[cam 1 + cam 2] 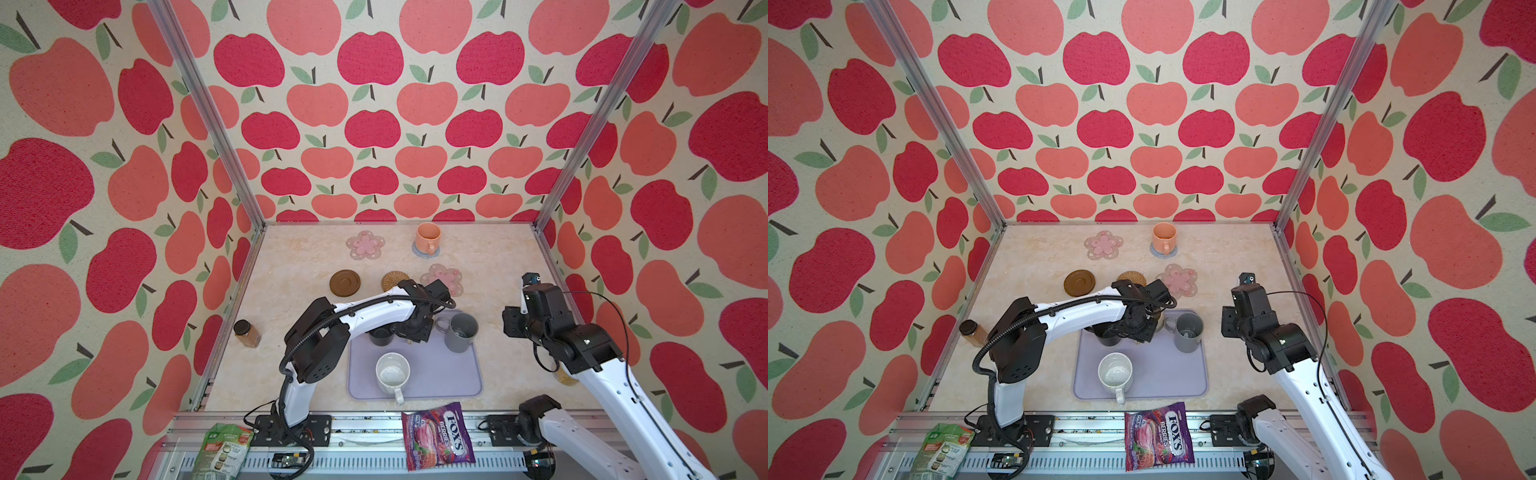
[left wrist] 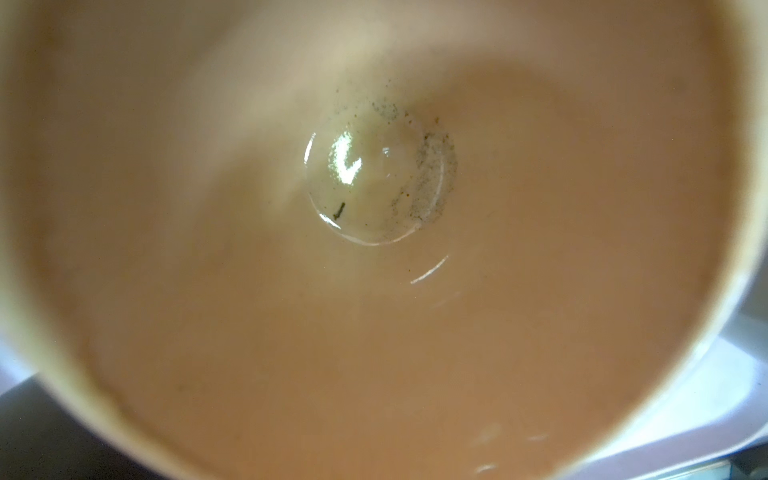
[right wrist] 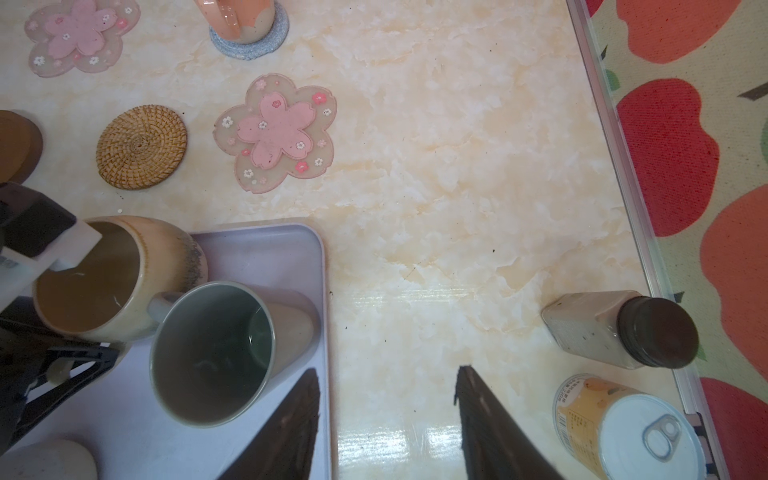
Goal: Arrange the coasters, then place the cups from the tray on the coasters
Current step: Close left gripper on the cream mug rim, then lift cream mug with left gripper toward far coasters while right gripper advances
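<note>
Fox's bag (image 1: pixel 438 436), green pkt (image 1: pixel 224 451), spice jar (image 1: pixel 247 332), 2nd jar (image 3: pixel 619 330), can (image 3: pixel 627 428)

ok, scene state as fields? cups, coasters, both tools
placed: orange handled mug on round grey-blue knit coaster
bare: two pink flower-shaped coasters, dark brown round disc coaster, round woven tan rattan coaster
on lavender tray: black mug, beige mug, grey mug, speckled white mug
left tool: finger inside beige mug, grip unclear
right tool: open, empty

Orange mug (image 1: pixel 1164 237) on grey coaster (image 1: pixel 1173 252), white mug (image 1: pixel 1115 372) on lavender tray (image 1: pixel 1167 374)
</note>
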### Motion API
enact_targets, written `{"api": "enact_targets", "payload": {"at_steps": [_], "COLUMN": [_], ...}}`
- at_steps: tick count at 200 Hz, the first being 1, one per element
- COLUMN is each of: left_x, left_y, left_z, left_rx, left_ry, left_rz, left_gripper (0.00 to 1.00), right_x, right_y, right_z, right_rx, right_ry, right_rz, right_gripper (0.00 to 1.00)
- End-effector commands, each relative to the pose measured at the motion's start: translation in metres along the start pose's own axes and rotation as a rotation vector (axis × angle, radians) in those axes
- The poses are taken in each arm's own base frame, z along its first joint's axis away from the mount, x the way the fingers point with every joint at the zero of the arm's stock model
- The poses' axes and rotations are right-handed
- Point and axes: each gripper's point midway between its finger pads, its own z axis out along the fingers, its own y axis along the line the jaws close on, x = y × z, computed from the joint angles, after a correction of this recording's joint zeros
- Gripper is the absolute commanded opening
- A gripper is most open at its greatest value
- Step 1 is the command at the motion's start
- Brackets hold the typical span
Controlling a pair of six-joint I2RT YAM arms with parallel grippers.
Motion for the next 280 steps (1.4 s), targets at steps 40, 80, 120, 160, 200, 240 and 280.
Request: {"api": "enact_targets", "payload": {"at_steps": [40,80,120,160,200,240,280], "left_x": [-0.008,-0.019,-0.032,-0.045,-0.055,-0.072,-0.093], "left_y": [0.001,0.002,0.009,0.02,0.026,0.04,0.064], "left_z": [-0.001,-0.025,-0.044,-0.064,-0.076,-0.095,-0.116], "left_rx": [-0.024,-0.016,-0.016,0.014,0.046,0.084,0.091], "left_ry": [-0.031,-0.089,-0.128,-0.171,-0.205,-0.279,-0.357], "left_rz": [0.012,0.032,0.033,0.008,-0.006,-0.041,-0.071], "left_gripper": [0.0,0.0,0.0,0.0,0.0,0.0,0.0], "right_x": [0.005,0.002,-0.002,-0.01,-0.017,-0.021,-0.028], "right_y": [-0.007,-0.005,-0.006,-0.004,-0.004,-0.004,-0.005], "right_z": [0.003,0.003,0.006,0.009,0.012,0.012,0.011], "right_rx": [0.028,0.019,0.033,0.037,0.043,0.049,0.063], "right_ry": [0.002,-0.005,-0.006,-0.01,-0.012,-0.019,-0.028], "right_rz": [0.004,0.006,-0.001,-0.006,-0.006,-0.006,-0.011], "right_gripper": [0.56,0.56,0.56,0.57,0.57,0.57,0.57]}}
